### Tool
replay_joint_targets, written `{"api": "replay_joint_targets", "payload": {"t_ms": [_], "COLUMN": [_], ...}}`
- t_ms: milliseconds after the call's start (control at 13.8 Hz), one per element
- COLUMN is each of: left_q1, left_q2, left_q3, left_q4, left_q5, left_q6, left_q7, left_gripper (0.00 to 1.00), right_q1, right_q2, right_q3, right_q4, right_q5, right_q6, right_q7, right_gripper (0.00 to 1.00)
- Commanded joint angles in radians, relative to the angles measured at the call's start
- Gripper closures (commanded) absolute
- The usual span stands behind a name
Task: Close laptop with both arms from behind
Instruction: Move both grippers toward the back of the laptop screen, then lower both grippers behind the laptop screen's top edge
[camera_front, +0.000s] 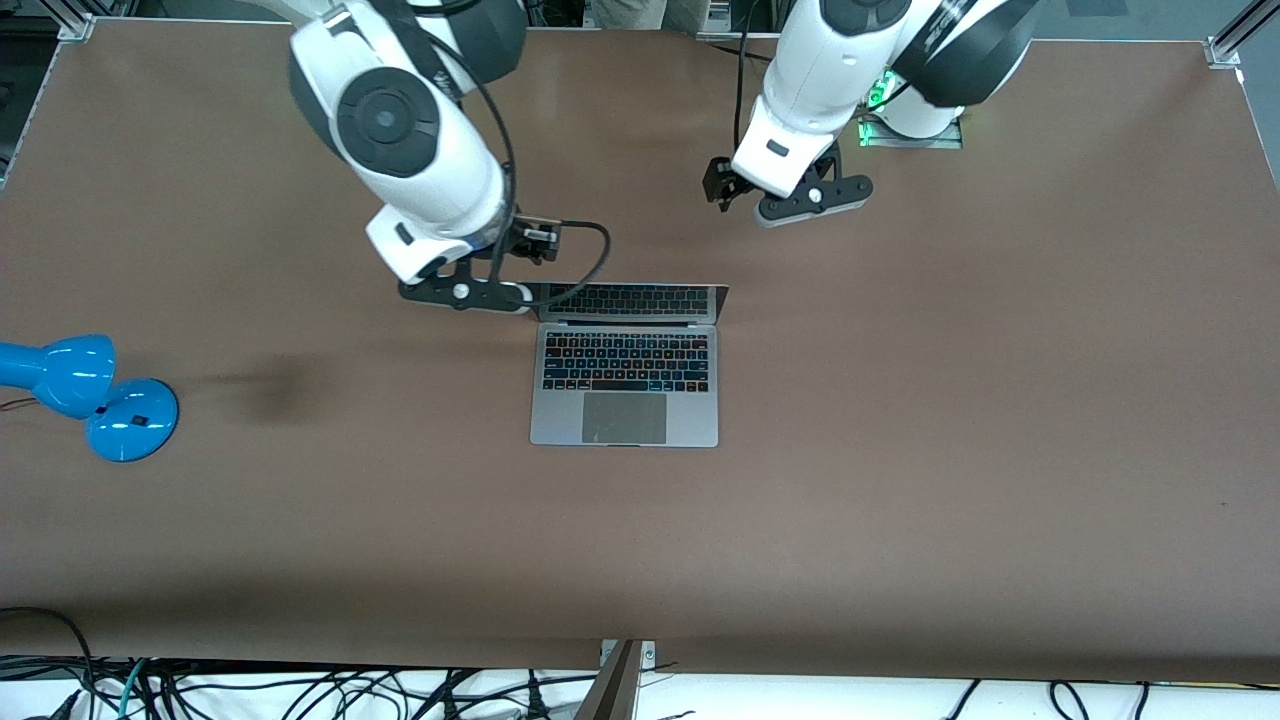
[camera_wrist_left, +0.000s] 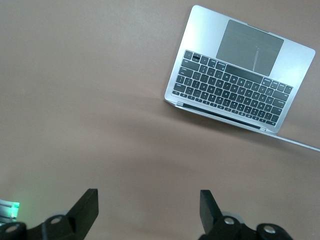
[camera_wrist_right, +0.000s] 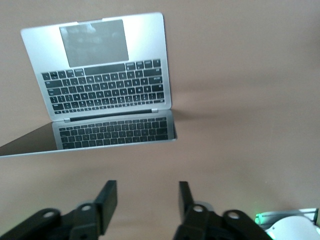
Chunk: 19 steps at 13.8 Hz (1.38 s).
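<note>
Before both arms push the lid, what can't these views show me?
- Laptop lid's outer face: no view shows it.
- Right tool: front view, its fingers hidden under the wrist.
- Blue lamp: cut off by the front view's edge.
- Left tool: fingertips only in the left wrist view.

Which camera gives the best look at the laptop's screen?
The right wrist view: the laptop stands open and its dark screen mirrors the keyboard. The front view shows the screen foreshortened; the left wrist view shows only its thin edge.

Both arms (camera_front: 420, 150) are big, white and round, with dark grey joints, round black caps and black cables. Each ends in a black two-finger claw.
</note>
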Motion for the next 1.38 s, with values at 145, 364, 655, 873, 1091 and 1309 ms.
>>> {"api": "replay_joint_targets", "payload": {"t_ms": [145, 364, 655, 873, 1091, 1309], "left_q1": [-0.057, -0.095, -0.103, -0.117, -0.122, -0.122], "left_q2": [0.131, 0.199, 0.259, 0.292, 0.303, 0.372], "left_q3": [-0.006, -0.004, -0.004, -0.003, 0.005, 0.007], "left_q4": [0.048, 0.095, 0.127, 0.145, 0.147, 0.226], "left_q5": [0.118, 0.181, 0.244, 0.259, 0.26, 0.33], "left_q6": [0.06, 0.06, 0.06, 0.06, 0.06, 0.05], "left_q7": [-0.11, -0.14, -0.189, -0.19, -0.186, -0.19], "left_gripper": [0.43, 0.73, 1.0, 1.0, 1.0, 1.0], "right_q1": [0.042, 0.053, 0.057, 0.066, 0.068, 0.073], "right_q2": [0.025, 0.032, 0.066, 0.072, 0.08, 0.097], "right_q3": [-0.005, -0.005, -0.005, 0.002, 0.008, 0.008], "right_q4": [-0.018, -0.044, -0.084, -0.135, -0.147, -0.149], "right_q5": [0.035, 0.037, 0.037, 0.037, 0.037, 0.037], "right_q6": [0.005, 0.01, 0.028, 0.111, 0.149, 0.185], "right_q7": [0.072, 0.072, 0.071, 0.072, 0.072, 0.074], "right_gripper": [0.92, 0.98, 0.98, 0.98, 0.97, 0.97]}}
